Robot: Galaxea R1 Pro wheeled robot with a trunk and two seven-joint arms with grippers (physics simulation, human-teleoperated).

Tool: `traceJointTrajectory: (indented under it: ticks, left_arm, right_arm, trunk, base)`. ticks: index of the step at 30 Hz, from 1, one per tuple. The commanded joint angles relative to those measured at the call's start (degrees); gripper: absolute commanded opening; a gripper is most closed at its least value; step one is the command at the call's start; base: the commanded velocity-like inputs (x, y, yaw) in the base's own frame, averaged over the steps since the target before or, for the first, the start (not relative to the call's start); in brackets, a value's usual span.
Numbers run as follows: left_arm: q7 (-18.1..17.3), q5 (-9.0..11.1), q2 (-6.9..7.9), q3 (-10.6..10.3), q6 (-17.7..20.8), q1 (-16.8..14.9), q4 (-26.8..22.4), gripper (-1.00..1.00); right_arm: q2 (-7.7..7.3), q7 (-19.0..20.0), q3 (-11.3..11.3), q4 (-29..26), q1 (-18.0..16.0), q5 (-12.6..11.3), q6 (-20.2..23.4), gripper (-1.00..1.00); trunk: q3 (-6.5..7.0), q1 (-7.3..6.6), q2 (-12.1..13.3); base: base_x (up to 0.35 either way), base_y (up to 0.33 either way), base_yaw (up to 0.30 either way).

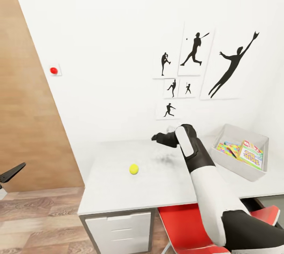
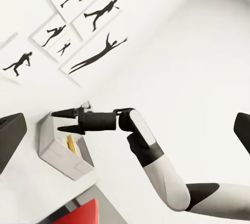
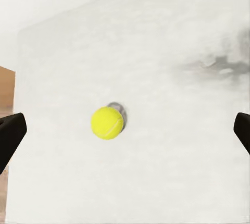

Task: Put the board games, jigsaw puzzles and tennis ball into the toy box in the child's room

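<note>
Right tool (image 2: 63,121), parted and empty, hangs mid-frame over the counter (image 1: 165,187), aimed at the ball (image 1: 134,169) lower left for pickup.

The desk (image 1: 165,185) has a light grey speckled top and white drawers under its front edge. Two things rest directly on it — the tennis ball (image 1: 133,169) out on the open surface, and the toy box (image 1: 241,169) well apart from the ball, at the wall end. The toy box holds jigsaw puzzles (image 1: 228,148) and a board game (image 1: 251,155).
</note>
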Motion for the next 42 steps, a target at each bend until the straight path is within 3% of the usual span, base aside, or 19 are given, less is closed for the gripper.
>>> traceJointTrajectory:
  ticks: [1, 11, 21, 28, 42]
  left_arm:
    - [-0.09, 0.11, 0.02, 0.01, 0.58, -0.05, 0.05, 1.00]
    - [-0.10, -1.28, 0.11, 0.10, 0.58, -0.05, 0.09, 1.00]
    - [0.06, -3.66, -2.94, -1.18, -1.93, -0.22, 1.60, 1.00]
    - [-0.04, -5.85, -3.13, -1.41, -2.16, -0.22, 1.67, 1.00]
    - [-0.17, -6.04, -3.14, -1.38, -2.23, -0.22, 1.76, 1.00]
  right_arm:
    - [0.04, -1.71, 0.05, 0.66, -0.36, -0.65, 0.14, 1.00]
    - [0.04, -3.86, 0.55, 1.91, -0.76, -0.56, 0.14, 1.00]
    - [0.04, -0.64, 1.83, 5.14, 2.48, 2.25, -3.04, 1.00]
    - [-0.75, 1.60, 2.07, 7.39, 4.75, 2.31, -5.25, 1.00]
    - [-0.81, 6.09, 2.18, 11.09, 9.29, 2.34, -8.22, 1.00]
  trunk:
    - [-0.14, 0.04, -0.14]
    - [-0.14, 0.04, -0.14]
    - [-0.14, 0.04, -0.14]
    - [-0.14, 0.04, -0.14]
    - [-0.14, 0.04, -0.14]
  base:
    - [0.000, 0.281, 0.000]
    - [0.000, 0.287, 0.000]
    - [0.000, 0.005, 0.000]
    - [0.000, 0.147, 0.000]
    - [0.000, 0.089, 0.000]
